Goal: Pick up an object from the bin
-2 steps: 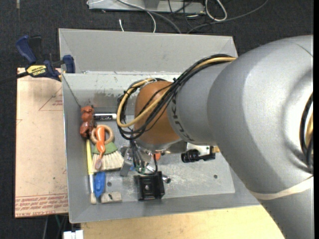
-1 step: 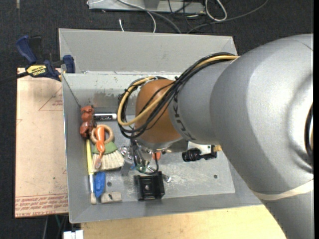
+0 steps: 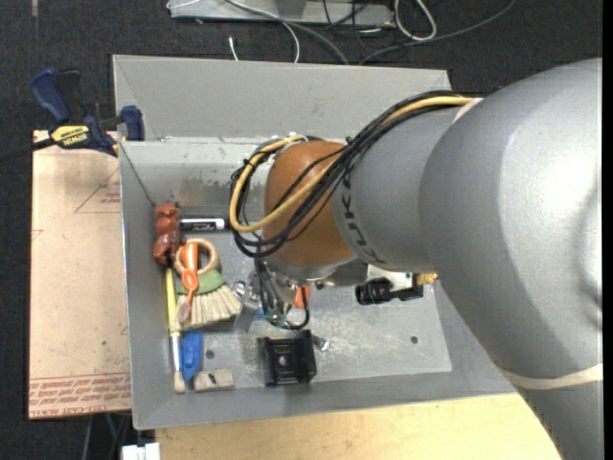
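Gripper position: the gripper (image 3: pixel 276 307) hangs low over the middle of the grey metal bin (image 3: pixel 421 353), beneath the orange wrist cover (image 3: pixel 306 209) and its cable loops (image 3: pixel 247 199).
Claw state: cannot be told; the wrist and cables mask it, and no object is seen in its grasp.
Nearest candidate: a black boxy part (image 3: pixel 288 360) lies flat on the bin floor just in front of the gripper, toward the front wall and apart from the other things.
Left neighbour: a small hand brush (image 3: pixel 213 302) with a green band and straw bristles lies just beside the gripper, its bristle end nearest.
Left heap: orange-handled scissors (image 3: pixel 196 260), a brown figurine (image 3: pixel 167 233), a black marker (image 3: pixel 202 224) and a blue item (image 3: pixel 192 353) crowd the left wall.
Right neighbour: a black-and-white cylindrical piece (image 3: pixel 389 289) lies near the arm, apart from the gripper.
Risk 1: a descent here probably closes on bare floor, because the black part sits offset toward the front.
Risk 2: drift to the left could snag the bristles and drag the brush into the heap.
Risk 3: the black part looks low and flat, so a shallow pinch may slip off its edges.
Risk 4: the hanging cables could catch the brush or the scissors' handles.
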Controlling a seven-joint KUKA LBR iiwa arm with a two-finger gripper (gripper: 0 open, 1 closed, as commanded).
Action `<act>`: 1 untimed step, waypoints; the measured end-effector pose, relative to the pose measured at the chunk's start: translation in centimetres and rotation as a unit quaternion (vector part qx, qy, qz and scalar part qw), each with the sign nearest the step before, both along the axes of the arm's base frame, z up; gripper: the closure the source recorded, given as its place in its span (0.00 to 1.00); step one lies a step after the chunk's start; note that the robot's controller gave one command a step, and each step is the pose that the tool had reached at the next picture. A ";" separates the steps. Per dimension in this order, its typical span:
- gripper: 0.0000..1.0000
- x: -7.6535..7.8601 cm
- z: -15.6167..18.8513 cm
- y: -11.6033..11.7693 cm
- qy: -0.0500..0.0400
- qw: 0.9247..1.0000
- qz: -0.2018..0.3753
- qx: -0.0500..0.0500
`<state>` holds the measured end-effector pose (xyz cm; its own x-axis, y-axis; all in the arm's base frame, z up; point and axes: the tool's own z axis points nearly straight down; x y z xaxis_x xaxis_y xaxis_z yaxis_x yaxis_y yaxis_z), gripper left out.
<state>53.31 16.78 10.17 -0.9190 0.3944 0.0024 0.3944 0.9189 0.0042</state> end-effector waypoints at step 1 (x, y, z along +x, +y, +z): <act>1.00 -0.1 4.2 0.0 0.003 1.000 0.001 -0.001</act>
